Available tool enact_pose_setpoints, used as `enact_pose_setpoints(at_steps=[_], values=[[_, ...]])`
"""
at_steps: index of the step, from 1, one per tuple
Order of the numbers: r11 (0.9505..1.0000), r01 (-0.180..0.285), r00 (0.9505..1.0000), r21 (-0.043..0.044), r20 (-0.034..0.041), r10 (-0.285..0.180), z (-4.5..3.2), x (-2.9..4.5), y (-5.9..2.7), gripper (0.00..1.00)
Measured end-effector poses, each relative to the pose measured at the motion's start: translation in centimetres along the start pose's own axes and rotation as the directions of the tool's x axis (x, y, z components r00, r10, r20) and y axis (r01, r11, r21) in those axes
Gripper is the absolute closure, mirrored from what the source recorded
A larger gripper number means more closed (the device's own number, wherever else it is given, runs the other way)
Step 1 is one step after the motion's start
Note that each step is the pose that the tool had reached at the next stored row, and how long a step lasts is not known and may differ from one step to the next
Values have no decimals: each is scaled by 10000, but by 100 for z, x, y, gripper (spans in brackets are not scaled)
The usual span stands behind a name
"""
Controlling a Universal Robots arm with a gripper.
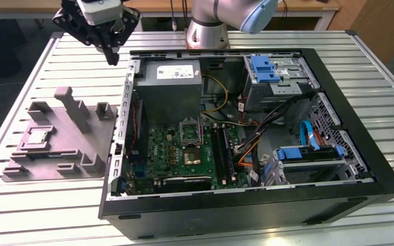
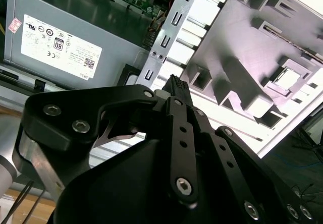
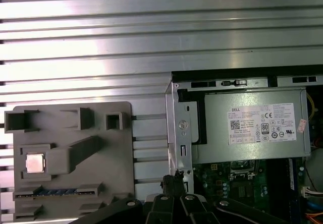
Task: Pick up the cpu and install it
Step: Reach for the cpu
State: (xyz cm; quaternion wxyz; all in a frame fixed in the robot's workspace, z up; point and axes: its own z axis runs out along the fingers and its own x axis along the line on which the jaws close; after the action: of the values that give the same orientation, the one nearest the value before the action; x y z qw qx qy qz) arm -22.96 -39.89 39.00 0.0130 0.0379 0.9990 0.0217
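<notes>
cpu (image 1: 38, 136) flat in pocket of grey fixture (image 1: 55, 155) on tabletop (image 1: 39, 205). Well apart from jaws, lower, toward exterior view's left. Not yet picked.

Jaws pressed together, empty.

Likely best: spread jaws before descent, centre over chip, pinch opposite edges, keep it level.

Arm high, jaws pointing down over tabletop, just outside case (image 1: 252, 210) corner, near power supply (image 1: 173, 87).
</notes>
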Motion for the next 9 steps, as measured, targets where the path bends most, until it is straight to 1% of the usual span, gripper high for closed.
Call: enact_pose_setpoints(at_steps=[9], values=[[10000,1,10000,0,0,-1,0,29,-2,89]])
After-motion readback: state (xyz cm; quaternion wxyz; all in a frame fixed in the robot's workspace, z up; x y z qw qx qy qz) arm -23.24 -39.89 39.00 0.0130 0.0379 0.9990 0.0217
